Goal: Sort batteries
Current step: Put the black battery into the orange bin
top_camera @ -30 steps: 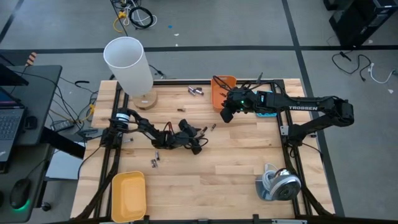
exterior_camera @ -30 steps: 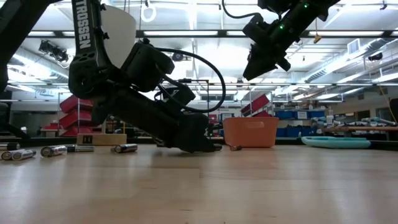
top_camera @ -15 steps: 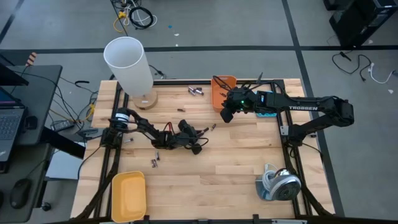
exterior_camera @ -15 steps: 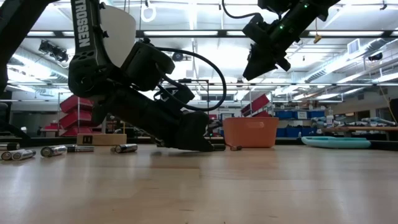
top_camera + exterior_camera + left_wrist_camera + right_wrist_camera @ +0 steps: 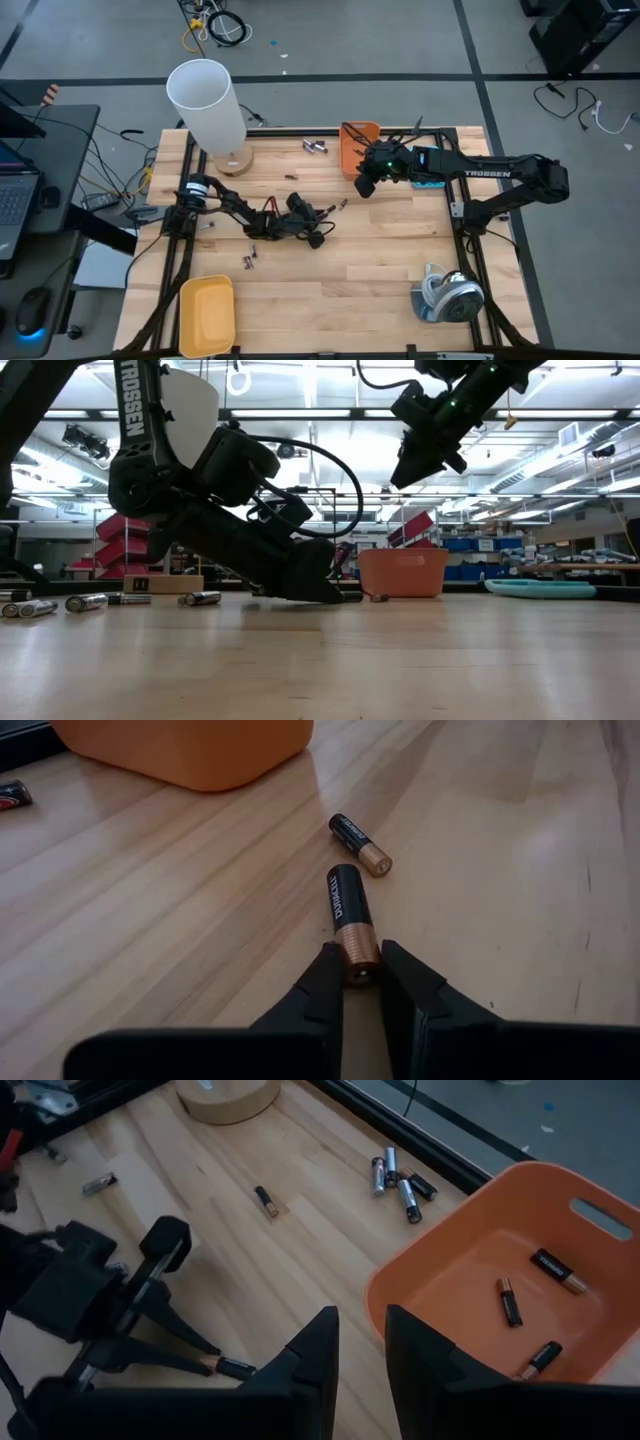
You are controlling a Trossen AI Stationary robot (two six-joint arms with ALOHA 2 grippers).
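Pinching a black-and-copper battery (image 5: 351,914) on the table (image 5: 180,920), left gripper (image 5: 352,982); right gripper (image 5: 360,1342) slightly apart, empty.

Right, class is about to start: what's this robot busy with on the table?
It is sorting batteries. The left gripper, low on the wooden table, is shut on the copper end of a black battery; another battery lies just beyond. The right gripper hangs beside the orange bin, which already holds three batteries. A yellow bin sits at the table's near left corner.
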